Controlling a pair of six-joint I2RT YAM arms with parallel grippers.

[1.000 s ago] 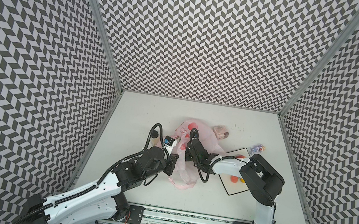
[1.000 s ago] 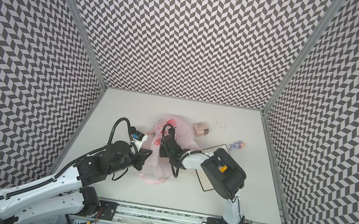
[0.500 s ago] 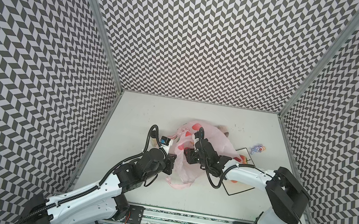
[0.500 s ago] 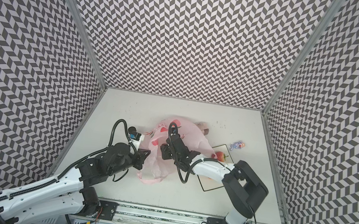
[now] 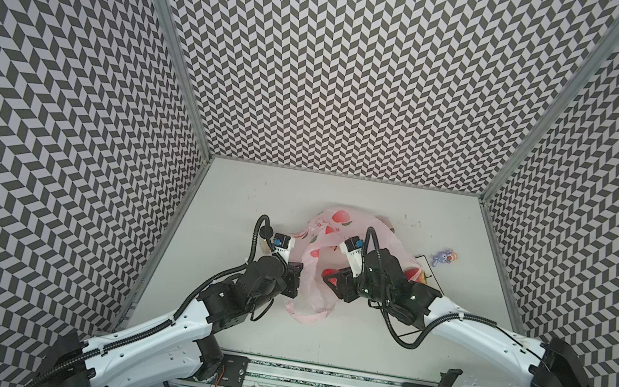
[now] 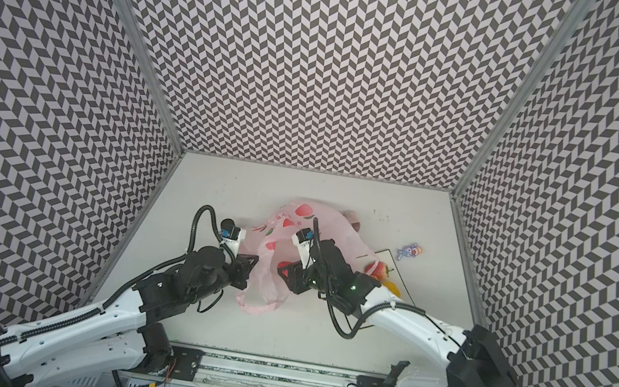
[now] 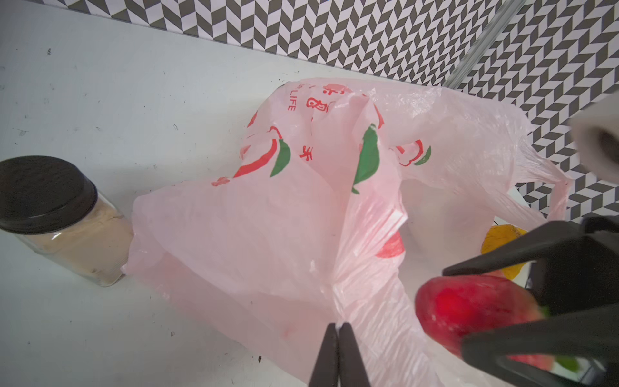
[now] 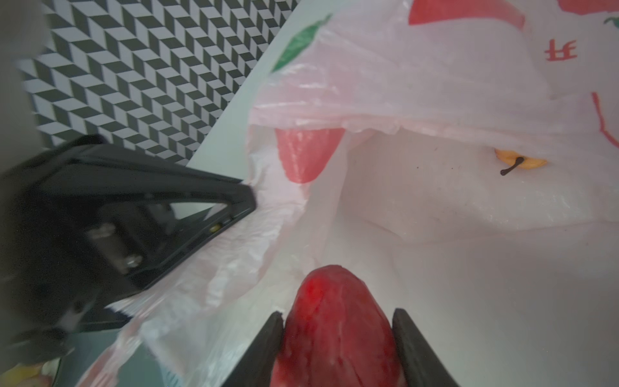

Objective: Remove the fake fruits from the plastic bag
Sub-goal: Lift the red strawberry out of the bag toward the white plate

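Observation:
The pink plastic bag [image 5: 336, 224] [image 6: 295, 217] lies crumpled mid-table, its mouth facing the front. My left gripper [image 5: 296, 281] [image 7: 338, 326] is shut on the bag's thin edge [image 7: 335, 261]. My right gripper [image 5: 329, 282] [image 8: 338, 318] is shut on a red strawberry [image 8: 338, 331] [image 7: 469, 308] just at the bag's mouth. Deeper inside the bag [image 8: 435, 83] lies a yellow-orange fruit with a dark stem [image 8: 521, 163]. Beside the right arm, a red fruit [image 6: 379, 270] and an orange one [image 6: 392, 286] rest on the plate.
A white square plate with a black rim [image 6: 386, 253] sits right of the bag, partly under it and under the right arm. A small purple toy figure [image 5: 444, 257] lies further right. A jar with a black lid [image 7: 57, 214] stands against the bag's left side.
The right gripper has stayed near the bag's mouth with the strawberry, and its elbow has swung out to the right. The bag has stretched rightward over the plate. The left gripper has stayed put.

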